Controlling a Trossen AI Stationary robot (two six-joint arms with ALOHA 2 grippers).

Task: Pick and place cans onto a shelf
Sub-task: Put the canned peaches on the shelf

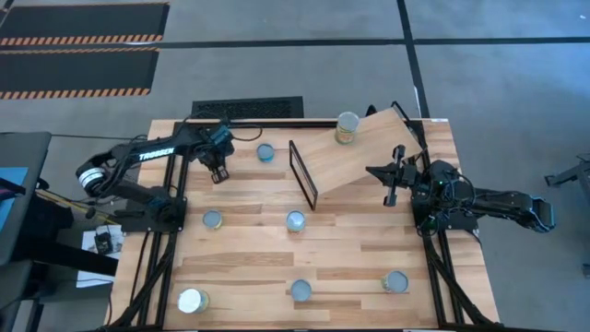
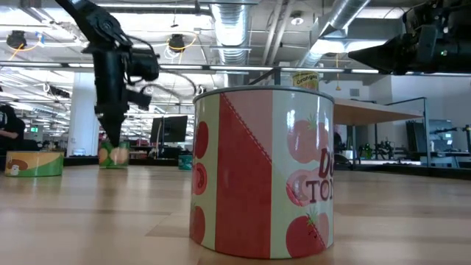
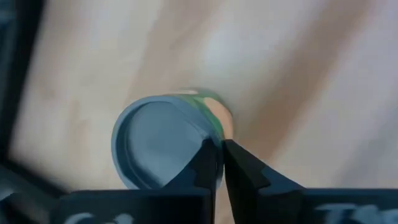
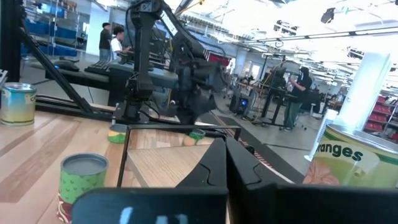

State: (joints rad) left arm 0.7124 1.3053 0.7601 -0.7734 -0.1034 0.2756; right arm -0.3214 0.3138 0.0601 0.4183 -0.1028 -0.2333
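Seen from above, the left gripper [image 1: 218, 172] reaches over the table's [image 1: 249, 267] far left, fingers shut and empty, near a blue-topped can [image 1: 265, 152]. The right gripper [image 1: 391, 184] sits at the shelf's [image 1: 355, 157] edge, fingers together; one can [image 1: 348, 127] stands on the shelf.
Low view: a tomato can [image 2: 263, 171] fills the foreground.
Left wrist: closed fingertips [image 3: 219, 163] beside a green-labelled can [image 3: 163, 144].
Right wrist: an oranges can [image 4: 351, 165] close by.

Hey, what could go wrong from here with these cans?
The left end effector hangs shut right over a can; lowering like that would likely tip it rather than grasp it. The oranges can stands near the edge of the shelf, and the shut right end effector is by that shelf; a nudge might push it off.
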